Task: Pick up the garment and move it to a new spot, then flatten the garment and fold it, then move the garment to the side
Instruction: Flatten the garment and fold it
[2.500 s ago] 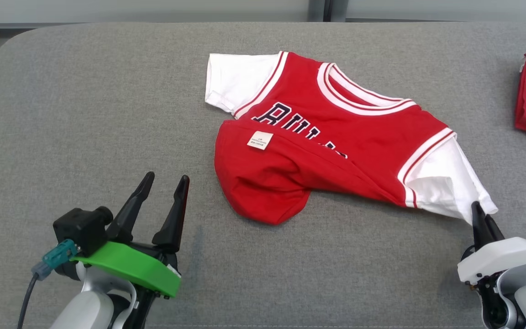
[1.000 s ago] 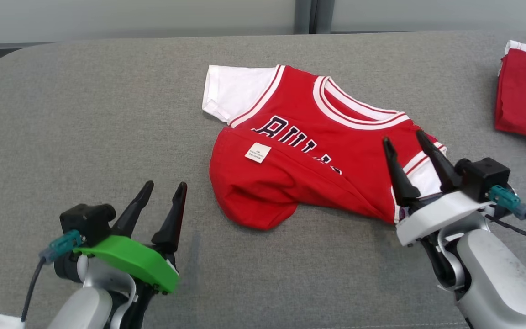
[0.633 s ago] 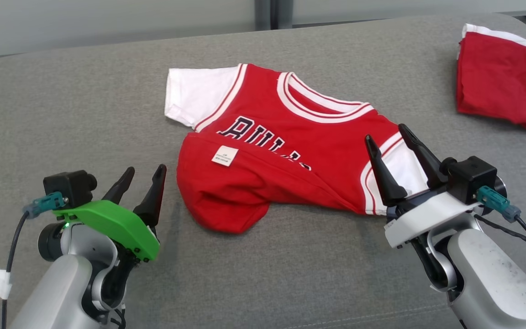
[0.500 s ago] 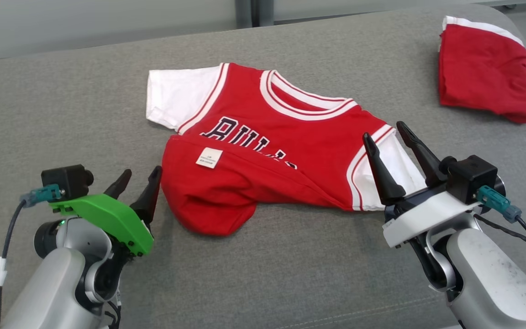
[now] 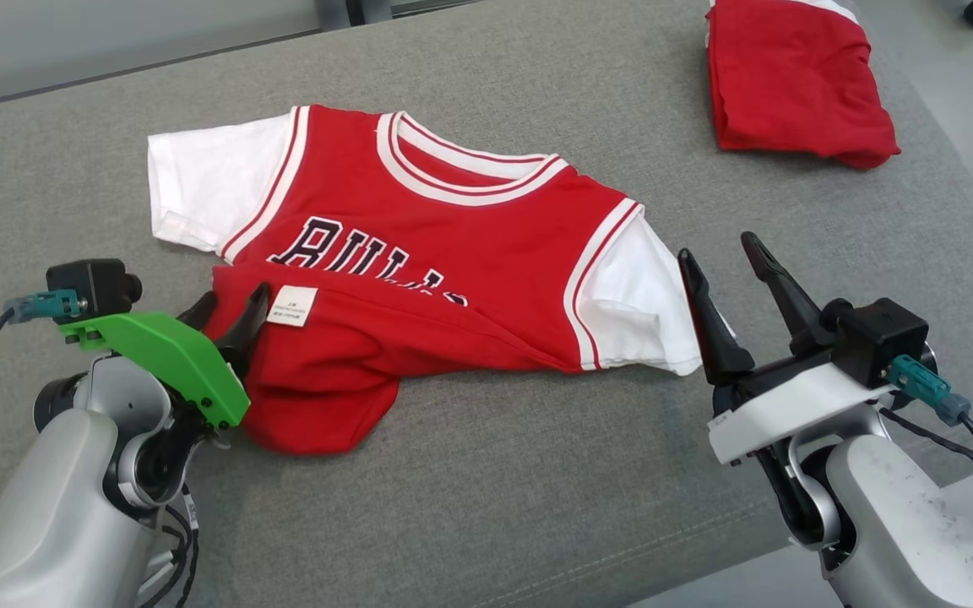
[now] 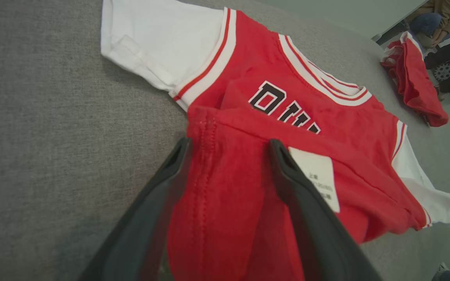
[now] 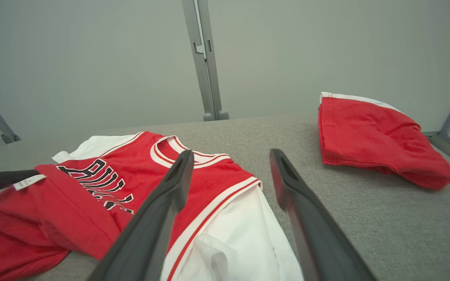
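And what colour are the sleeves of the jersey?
White sleeves on a red jersey; the head view shows them best.

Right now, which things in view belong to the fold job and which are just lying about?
In the job:
- red and white jersey, its hem flipped up over the front
- left gripper, open, fingers astride that hem
- right gripper, open, near the white sleeve

Lying about:
- second red garment, far right
- grey padded surface under everything

Grey padded surface point(image 5: 537, 490) under jersey point(image 5: 453, 236) (hem doubled back), red bundle point(image 5: 790, 76)
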Tool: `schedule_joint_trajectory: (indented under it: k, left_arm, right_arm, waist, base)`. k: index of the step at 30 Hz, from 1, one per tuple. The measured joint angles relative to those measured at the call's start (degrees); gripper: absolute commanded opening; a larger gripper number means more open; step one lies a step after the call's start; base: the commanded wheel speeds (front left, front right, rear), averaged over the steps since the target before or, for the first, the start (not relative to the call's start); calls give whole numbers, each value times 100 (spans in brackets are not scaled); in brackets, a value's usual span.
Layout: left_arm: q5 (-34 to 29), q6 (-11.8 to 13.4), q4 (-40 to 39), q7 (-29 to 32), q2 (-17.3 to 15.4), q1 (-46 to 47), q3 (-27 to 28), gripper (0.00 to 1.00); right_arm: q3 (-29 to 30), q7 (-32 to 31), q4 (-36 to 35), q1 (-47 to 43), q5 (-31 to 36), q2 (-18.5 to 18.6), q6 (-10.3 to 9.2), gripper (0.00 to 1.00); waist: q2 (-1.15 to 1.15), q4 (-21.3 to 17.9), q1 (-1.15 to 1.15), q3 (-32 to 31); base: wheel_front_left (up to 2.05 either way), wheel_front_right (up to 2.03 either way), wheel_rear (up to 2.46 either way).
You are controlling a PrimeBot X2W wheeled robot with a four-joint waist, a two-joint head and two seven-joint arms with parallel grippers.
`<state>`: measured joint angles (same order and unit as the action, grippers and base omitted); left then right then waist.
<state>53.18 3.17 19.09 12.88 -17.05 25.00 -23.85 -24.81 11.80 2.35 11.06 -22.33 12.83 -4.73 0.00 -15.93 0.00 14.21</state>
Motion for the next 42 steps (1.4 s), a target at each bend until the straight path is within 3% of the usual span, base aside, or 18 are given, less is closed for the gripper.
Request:
schedule_joint_trajectory:
  k: [11, 13, 15, 16, 17, 22, 25, 26, 28, 42]
  left_arm:
    - [-63, -187, 472, -8, 22, 300, -42, 97]
    - [-77, -227, 538, -32, 26, 339, -57, 49]
    - [-75, -268, 597, -44, 57, 352, -53, 40]
    - [-75, -289, 622, -68, 81, 357, -54, 25]
    - [-75, -289, 622, -68, 81, 357, -54, 22]
    - [-56, -378, 725, -90, 168, 402, -55, 41]
    - [-56, -427, 850, -134, 180, 434, -54, 24]
    - [-56, -427, 850, -134, 180, 434, -54, 5]
    - [-55, -480, 883, -140, 185, 454, -56, 0]
    - [-40, -778, 880, -311, 410, 678, -198, 0]
  right_arm:
    - [113, 2, -55, -113, -41, 42, -91, 100]
    - [123, 2, -69, -117, -41, 48, -91, 100]
    - [125, 2, -86, -123, -41, 56, -91, 100]
    - [130, 2, -99, -130, -41, 62, -92, 100]
    - [130, 2, -99, -130, -41, 62, -92, 100]
    - [127, 0, -126, -131, -41, 69, -92, 100]
    - [127, -1, -155, -131, -41, 70, -92, 100]
    - [127, -1, -155, -131, -41, 70, -92, 100]
    - [130, -24, -167, -132, -41, 70, -93, 100]
    - [321, -34, -193, -277, -92, 129, -145, 100]
  waist:
    - [0, 37, 0, 62]
    - [0, 78, 0, 57]
    - [0, 117, 0, 50]
    - [0, 135, 0, 48]
    - [0, 135, 0, 48]
    - [0, 189, 0, 45]
    - [0, 214, 0, 50]
    - [0, 214, 0, 50]
    - [0, 224, 0, 55]
    - [0, 460, 0, 53]
  base:
    - [0, 0, 0]
    - [0, 0, 0]
    - [0, 0, 0]
    - [0, 0, 0]
    - [0, 0, 0]
    - [0, 0, 0]
    - [0, 0, 0]
    - [0, 0, 0]
    - [0, 0, 0]
    - [0, 0, 0]
